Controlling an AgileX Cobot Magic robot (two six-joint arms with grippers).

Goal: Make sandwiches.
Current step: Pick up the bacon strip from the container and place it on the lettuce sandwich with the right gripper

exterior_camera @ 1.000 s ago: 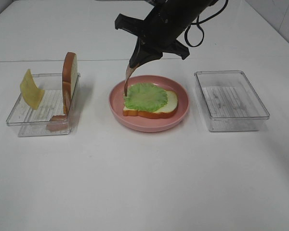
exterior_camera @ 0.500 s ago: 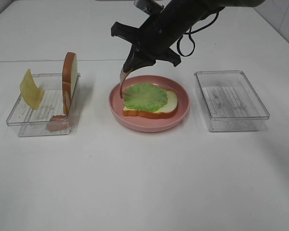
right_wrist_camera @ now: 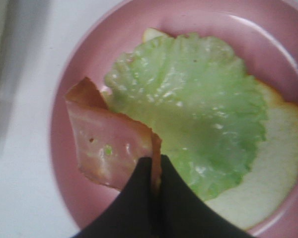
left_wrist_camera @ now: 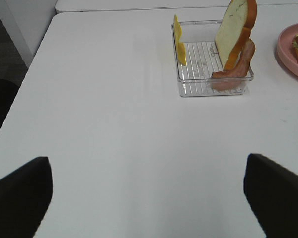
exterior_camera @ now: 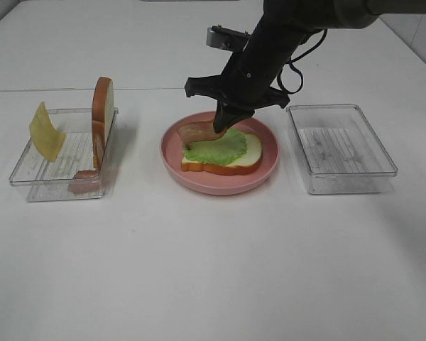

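One bread slice (exterior_camera: 252, 150) and lettuce (exterior_camera: 211, 148) are lying on the pink plate (exterior_camera: 220, 188), the right claw (exterior_camera: 219, 129) is pinching a meat strip (exterior_camera: 193, 132) over the lettuce's edge, with the closed grip showing clearly in the right wrist view, the left claw (left_wrist_camera: 149, 198) is gaping wide well apart from the plate, and the cheese (exterior_camera: 46, 131) and top slice (exterior_camera: 103, 106) are waiting in the tray (exterior_camera: 35, 177) beside the plate.
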